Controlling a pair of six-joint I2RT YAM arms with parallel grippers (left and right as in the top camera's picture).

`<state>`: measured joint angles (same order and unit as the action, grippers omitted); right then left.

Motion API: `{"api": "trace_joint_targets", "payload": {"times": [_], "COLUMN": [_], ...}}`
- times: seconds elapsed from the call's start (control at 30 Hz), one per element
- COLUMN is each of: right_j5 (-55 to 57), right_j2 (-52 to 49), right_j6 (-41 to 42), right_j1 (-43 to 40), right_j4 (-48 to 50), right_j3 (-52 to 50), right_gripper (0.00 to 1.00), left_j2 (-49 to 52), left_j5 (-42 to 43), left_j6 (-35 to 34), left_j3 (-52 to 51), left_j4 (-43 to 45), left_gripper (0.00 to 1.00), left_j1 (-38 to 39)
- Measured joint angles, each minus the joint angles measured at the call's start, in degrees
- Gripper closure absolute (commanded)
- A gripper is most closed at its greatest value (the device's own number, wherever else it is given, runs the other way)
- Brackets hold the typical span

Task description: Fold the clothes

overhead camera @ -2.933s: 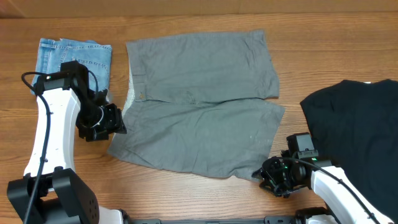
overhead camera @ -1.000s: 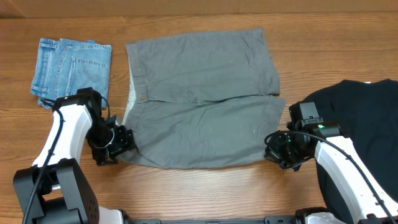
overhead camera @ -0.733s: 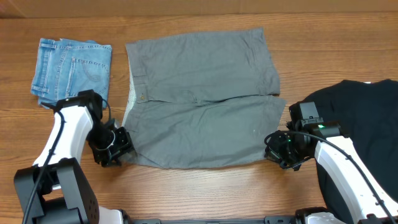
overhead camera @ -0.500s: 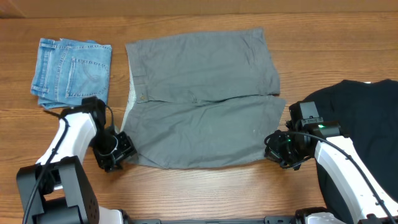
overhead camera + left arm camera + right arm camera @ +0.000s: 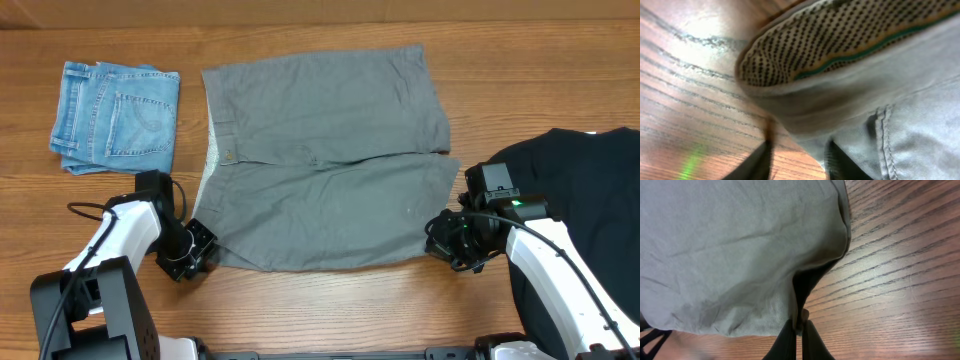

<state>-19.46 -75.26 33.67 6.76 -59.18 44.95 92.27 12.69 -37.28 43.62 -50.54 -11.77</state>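
The grey shorts (image 5: 320,160) lie spread flat in the middle of the wooden surface (image 5: 330,310), waistband to the left and legs to the right. The near leg lies just in front of the far one. Folded jeans (image 5: 115,115) sit at the far left, a black garment (image 5: 580,200) at the right.

The left arm reaches in low from the near left edge. The left gripper (image 5: 193,250) is at the near waistband corner, and its wrist view shows dotted white lining (image 5: 830,45) turned up. The jaws are narrow with the cloth edge between them, though I cannot tell if they pinch it.

The right arm bends in from the near right. The right gripper (image 5: 437,238) is at the near leg's hem corner, its jaws clamped on a fold of the hem
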Motion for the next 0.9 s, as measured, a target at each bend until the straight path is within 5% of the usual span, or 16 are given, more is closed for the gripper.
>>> {"api": "trace_joint_targets", "payload": {"times": [0.33, 0.43, 0.57, 0.9], "right_j5": [0.0, 0.0, 0.0, 0.0], "right_j2": [0.0, 0.0, 0.0, 0.0], "right_j6": [-0.3, -0.3, -0.5, -0.5], "right_j1": [0.0, 0.0, 0.0, 0.0], "right_j4": [0.2, 0.2, 0.2, 0.2], "right_j3": [0.0, 0.0, 0.0, 0.0], "right_gripper": [0.96, 0.96, 0.96, 0.96], "left_j2": [0.0, -0.1, -0.2, -0.4], "left_j5": [-0.2, 0.0, -0.5, -3.7], "left_j6": [0.1, 0.8, 1.6, 3.0], "left_j3": [0.0, 0.0, 0.9, 0.9], "left_j4": [1.2, 1.2, 1.4, 2.3], "left_gripper": [0.87, 0.50, 0.29, 0.62], "left_j1": [0.0, 0.0, -0.3, -4.9]}}
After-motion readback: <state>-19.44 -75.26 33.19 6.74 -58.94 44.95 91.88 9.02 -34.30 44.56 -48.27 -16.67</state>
